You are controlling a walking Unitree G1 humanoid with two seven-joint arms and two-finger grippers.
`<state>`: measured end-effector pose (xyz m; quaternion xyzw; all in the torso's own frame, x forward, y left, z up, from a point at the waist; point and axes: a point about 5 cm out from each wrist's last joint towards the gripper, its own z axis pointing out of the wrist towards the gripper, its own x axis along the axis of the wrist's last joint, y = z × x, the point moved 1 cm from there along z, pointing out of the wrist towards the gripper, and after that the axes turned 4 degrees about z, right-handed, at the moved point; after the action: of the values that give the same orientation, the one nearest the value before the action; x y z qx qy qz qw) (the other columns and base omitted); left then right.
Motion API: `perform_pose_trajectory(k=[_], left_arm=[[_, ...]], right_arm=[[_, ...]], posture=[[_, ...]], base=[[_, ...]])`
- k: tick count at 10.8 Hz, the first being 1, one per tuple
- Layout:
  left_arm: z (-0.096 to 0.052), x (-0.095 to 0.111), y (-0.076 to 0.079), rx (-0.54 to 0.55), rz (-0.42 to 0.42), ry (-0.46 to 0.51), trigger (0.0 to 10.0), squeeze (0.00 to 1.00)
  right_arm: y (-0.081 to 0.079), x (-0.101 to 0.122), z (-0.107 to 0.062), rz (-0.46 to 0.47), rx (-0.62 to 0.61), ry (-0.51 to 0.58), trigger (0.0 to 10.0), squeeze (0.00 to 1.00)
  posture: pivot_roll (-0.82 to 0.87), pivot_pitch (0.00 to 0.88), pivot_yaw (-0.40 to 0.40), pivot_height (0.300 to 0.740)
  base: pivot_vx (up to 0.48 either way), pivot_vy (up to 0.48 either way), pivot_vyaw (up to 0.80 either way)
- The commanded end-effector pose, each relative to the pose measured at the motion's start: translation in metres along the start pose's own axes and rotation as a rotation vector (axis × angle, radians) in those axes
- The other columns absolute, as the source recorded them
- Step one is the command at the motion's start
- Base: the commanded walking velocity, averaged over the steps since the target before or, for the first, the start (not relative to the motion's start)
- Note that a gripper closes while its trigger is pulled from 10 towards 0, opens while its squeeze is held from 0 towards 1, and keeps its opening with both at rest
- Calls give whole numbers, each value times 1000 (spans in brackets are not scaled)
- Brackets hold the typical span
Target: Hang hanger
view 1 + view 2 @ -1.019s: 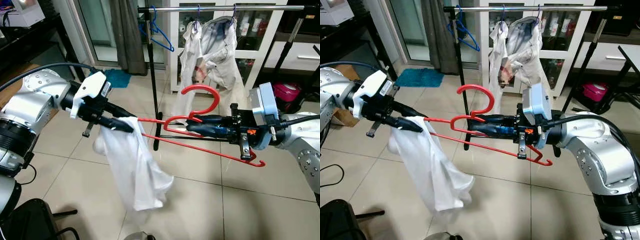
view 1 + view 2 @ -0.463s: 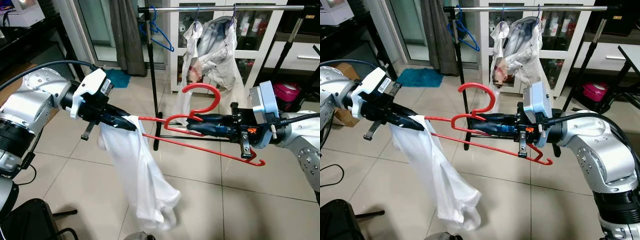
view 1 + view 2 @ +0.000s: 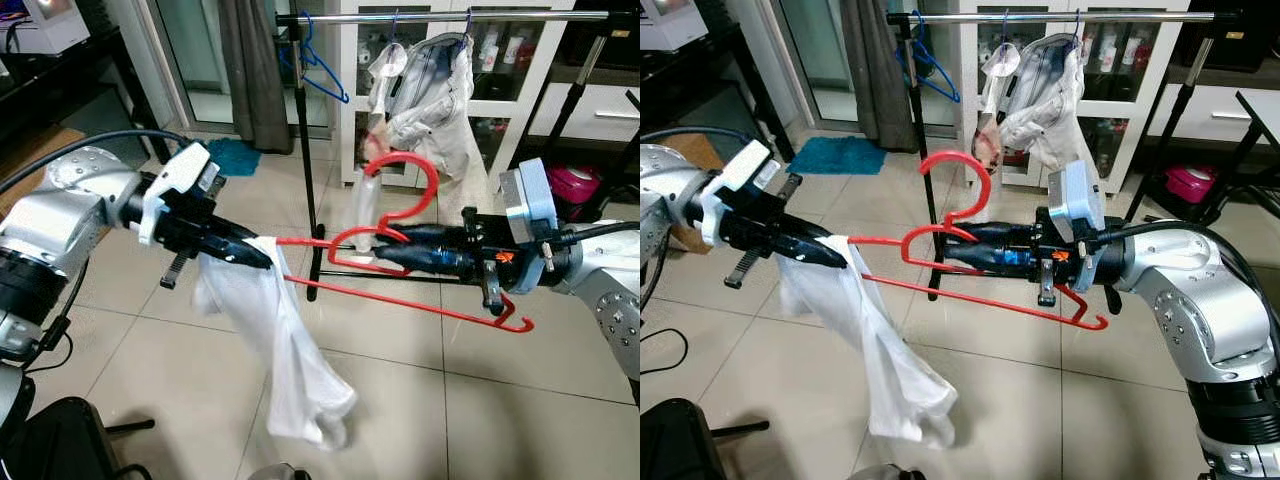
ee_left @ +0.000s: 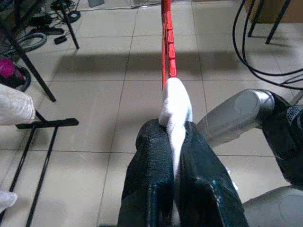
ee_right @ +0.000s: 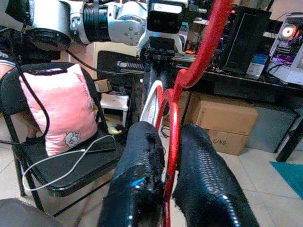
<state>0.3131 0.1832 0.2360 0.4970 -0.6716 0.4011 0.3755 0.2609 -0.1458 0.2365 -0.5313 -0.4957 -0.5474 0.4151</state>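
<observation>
Since a second ago, the white garment swings and now hangs longer below my left gripper, which stays pinched shut on a fold of it at the hanger's left tip, at 9 o'clock in the head view. My right gripper keeps its fingers clamped on the neck of the red hanger, held roughly level, hook up. The cloth drapes over one end only, not across both shoulders, so my judgement is that the dressing step is unfinished. The rail sits at 12 o'clock, well apart and higher, with a beige garment and a blue hanger already on it.
</observation>
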Motion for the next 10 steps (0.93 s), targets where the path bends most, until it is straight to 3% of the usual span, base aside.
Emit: perform_pose_trajectory(k=[1, 3, 4, 5, 6, 8, 9, 10], left_arm=[[-5, 5, -1, 21, 18, 8, 0, 0], [-11, -4, -3, 82, -9, -11, 0, 0], [-16, -13, -7, 165, -8, -43, 0, 0], [-21, -23, -13, 278, -11, -88, 0, 0], [-21, -24, -16, 318, -8, -68, 0, 0], [-18, -19, -23, 349, 13, -25, 0, 0], [-15, -12, -28, 354, 27, 16, 0, 0], [-12, 0, -32, 343, 41, 63, 0, 0]], right_arm=[[2, 4, -1, -2, -14, 12, 10000, 1000], [16, 5, -18, 0, -177, 56, 10000, 1000], [23, 7, -30, 14, -275, 108, 10000, 1000], [26, 11, -43, 27, -376, 170, 10000, 1000], [21, 17, -47, 26, -416, 221, 10000, 1000], [-1, 26, -28, 65, -304, 277, 10000, 1000], [-17, 16, -8, 97, -225, 241, 10000, 1000], [-22, -2, 13, 101, -243, 168, 10000, 1000]], posture=[[-149, 0, 121, 740], [-150, 0, 120, 740], [-151, 0, 123, 740], [-153, 0, 129, 740], [-153, 0, 136, 740], [-157, 0, 143, 740], [-156, 0, 146, 740], [-155, 0, 149, 740]], base=[[0, 0, 0], [0, 0, 0], [0, 0, 0], [0, 0, 0], [0, 0, 0], [0, 0, 0], [0, 0, 0], [0, 0, 0]])
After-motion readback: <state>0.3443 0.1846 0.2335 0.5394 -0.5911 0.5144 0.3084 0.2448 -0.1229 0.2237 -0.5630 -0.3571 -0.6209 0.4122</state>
